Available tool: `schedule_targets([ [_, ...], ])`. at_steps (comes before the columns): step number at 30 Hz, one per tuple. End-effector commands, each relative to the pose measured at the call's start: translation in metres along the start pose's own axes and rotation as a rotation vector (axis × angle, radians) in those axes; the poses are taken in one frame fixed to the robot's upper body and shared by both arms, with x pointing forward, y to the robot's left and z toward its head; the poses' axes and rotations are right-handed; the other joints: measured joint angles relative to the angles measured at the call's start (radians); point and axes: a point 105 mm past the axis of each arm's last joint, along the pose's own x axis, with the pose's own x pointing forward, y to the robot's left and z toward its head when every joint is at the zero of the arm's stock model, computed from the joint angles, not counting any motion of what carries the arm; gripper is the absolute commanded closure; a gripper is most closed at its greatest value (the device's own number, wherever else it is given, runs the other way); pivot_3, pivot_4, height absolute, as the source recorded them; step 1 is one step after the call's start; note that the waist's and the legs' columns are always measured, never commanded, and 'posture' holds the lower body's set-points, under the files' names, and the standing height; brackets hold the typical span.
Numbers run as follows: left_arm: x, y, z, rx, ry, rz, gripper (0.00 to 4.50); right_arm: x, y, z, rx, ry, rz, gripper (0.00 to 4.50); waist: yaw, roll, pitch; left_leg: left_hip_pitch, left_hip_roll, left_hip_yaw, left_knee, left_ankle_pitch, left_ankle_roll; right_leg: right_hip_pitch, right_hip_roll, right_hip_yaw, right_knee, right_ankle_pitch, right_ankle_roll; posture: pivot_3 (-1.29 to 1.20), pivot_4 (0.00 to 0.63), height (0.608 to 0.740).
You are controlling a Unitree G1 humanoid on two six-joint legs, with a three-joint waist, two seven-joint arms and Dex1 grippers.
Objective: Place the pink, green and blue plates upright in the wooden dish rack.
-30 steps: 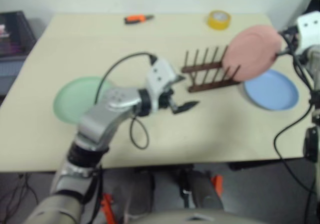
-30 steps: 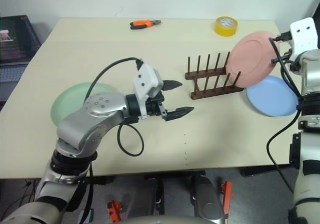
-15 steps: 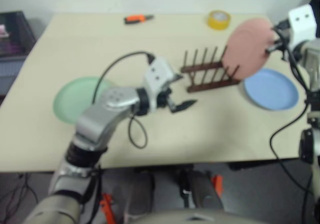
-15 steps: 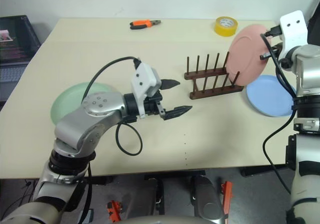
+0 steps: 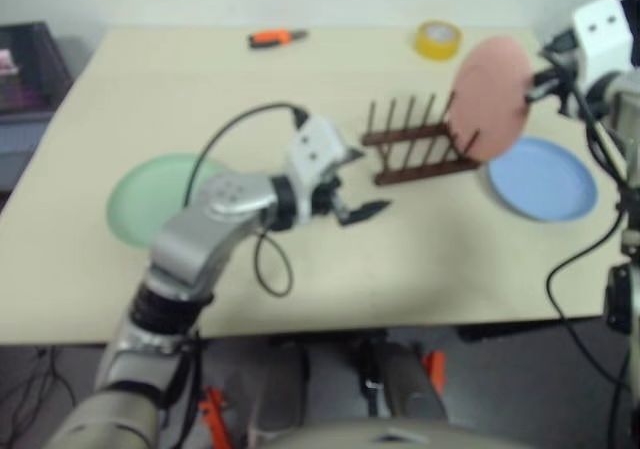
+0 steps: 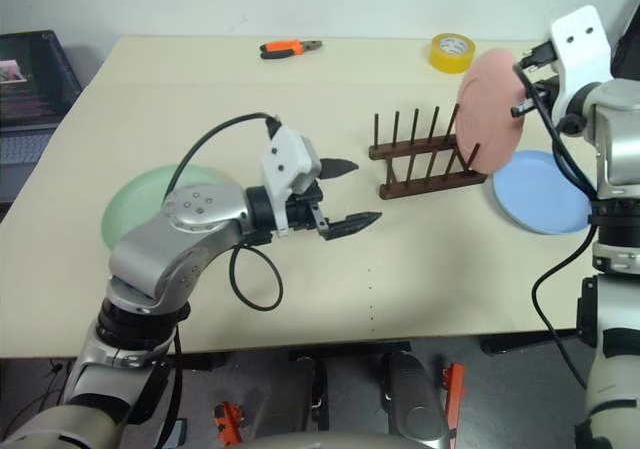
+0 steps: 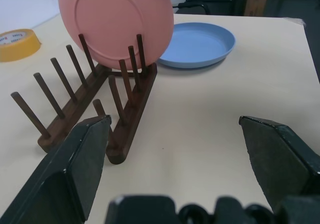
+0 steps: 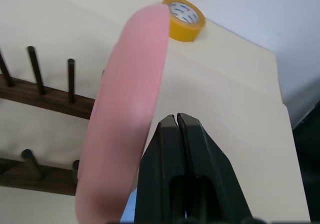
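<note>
Since before, pink plate (image 6: 490, 104) more edge-on

Only one thing carries print: the yellow tape roll (image 7: 17, 44), at the left edge of the left wrist view, where dark lettering runs along its white inner core but is too small and blurred to make out. The same roll sits near the top of the right wrist view, and the white inner core there bears small grey marks, also unreadable. Nothing else in any view carries a label, brand, number or sign that can be read
</note>
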Motion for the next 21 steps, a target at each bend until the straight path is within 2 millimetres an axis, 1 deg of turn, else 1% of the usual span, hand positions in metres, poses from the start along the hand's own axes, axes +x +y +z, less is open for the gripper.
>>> schedule_targets([
  [1, -0.003, 0.002, 0.011, 0.046, -0.03, 0.009, 0.0, -0.008, 0.002, 0.013, -0.024, -0.041, 0.021, 4.48, 0.0, 0.0, 0.0, 0.0, 0.0, 0.0, 0.0, 0.0, 0.0, 0.0, 0.0, 0.0, 0.0, 0.0, 0.0, 0.0, 0.15, 0.74],
  [4, -0.004, 0.003, 0.01, 0.048, -0.025, 0.016, 0.0, -0.009, 0.005, 0.011, -0.037, -0.029, 0.043, 4.48, 0.0, 0.0, 0.0, 0.0, 0.0, 0.0, 0.0, 0.0, 0.0, 0.0, 0.0, 0.0, 0.0, 0.0, 0.0, 0.0, 0.15, 0.74],
  [6, -0.005, 0.004, 0.01, 0.048, -0.024, 0.02, 0.0, -0.008, 0.004, 0.01, -0.039, -0.024, 0.036, 4.48, 0.0, 0.0, 0.0, 0.0, 0.0, 0.0, 0.0, 0.0, 0.0, 0.0, 0.0, 0.0, 0.0, 0.0, 0.0, 0.0, 0.15, 0.74],
  [8, -0.008, 0.005, 0.009, 0.05, -0.017, 0.03, 0.0, -0.01, -0.004, 0.013, -0.046, -0.03, 0.015, 4.48, 0.0, 0.0, 0.0, 0.0, 0.0, 0.0, 0.0, 0.0, 0.0, 0.0, 0.0, 0.0, 0.0, 0.0, 0.0, 0.0, 0.15, 0.74],
  [11, -0.018, 0.011, 0.009, 0.049, -0.012, 0.056, 0.0, -0.02, -0.009, 0.032, -0.028, -0.09, 0.045, 4.48, 0.0, 0.0, 0.0, 0.0, 0.0, 0.0, 0.0, 0.0, 0.0, 0.0, 0.0, 0.0, 0.0, 0.0, 0.0, 0.0, 0.15, 0.74],
  [13, -0.031, 0.021, 0.013, 0.05, -0.013, 0.094, 0.0, -0.034, -0.005, 0.05, -0.008, -0.144, 0.12, 4.48, -0.003, 0.001, 0.001, 0.0, 0.0, 0.001, 0.0, 0.0, 0.0, -0.001, 0.0, 0.0, 0.0, 0.0, 0.0, 0.0, 0.15, 0.74],
  [14, -0.036, 0.023, 0.015, 0.051, -0.013, 0.105, 0.0, -0.039, -0.003, 0.055, -0.007, -0.156, 0.143, 4.48, -0.003, 0.001, 0.001, 0.0, 0.0, 0.001, 0.0, 0.0, 0.0, -0.001, 0.0, 0.0, 0.0, 0.0, 0.0, 0.0, 0.15, 0.74],
  [18, -0.076, 0.038, 0.027, 0.075, 0.014, 0.176, 0.0, -0.063, -0.008, 0.086, -0.084, -0.236, 0.142, 4.48, -0.002, 0.001, 0.001, -0.001, 0.001, -0.001, -0.001, 0.0, 0.0, -0.001, 0.001, -0.002, 0.0, -0.001, -0.002, 0.0, 0.15, 0.74],
  [19, -0.082, 0.039, 0.028, 0.077, 0.021, 0.185, 0.0, -0.065, -0.007, 0.091, -0.088, -0.25, 0.147, 4.48, -0.003, 0.001, 0.001, -0.001, 0.001, -0.001, -0.001, 0.0, 0.0, -0.002, 0.001, -0.002, 0.0, -0.002, -0.002, 0.0, 0.15, 0.74],
  [20, -0.098, 0.048, 0.027, 0.075, 0.048, 0.238, 0.0, -0.069, 0.006, 0.104, -0.066, -0.302, 0.212, 4.48, -0.003, 0.001, 0.001, 0.0, 0.001, -0.001, -0.002, 0.0, 0.0, -0.002, 0.0, -0.002, 0.0, -0.002, -0.003, 0.0, 0.15, 0.74],
  [21, -0.11, 0.053, 0.027, 0.074, 0.067, 0.275, 0.0, -0.072, 0.015, 0.112, -0.051, -0.336, 0.261, 4.48, -0.009, 0.001, 0.001, 0.0, 0.001, -0.001, -0.002, 0.0, 0.0, -0.001, 0.0, -0.002, 0.0, -0.002, -0.003, 0.0, 0.15, 0.74],
])
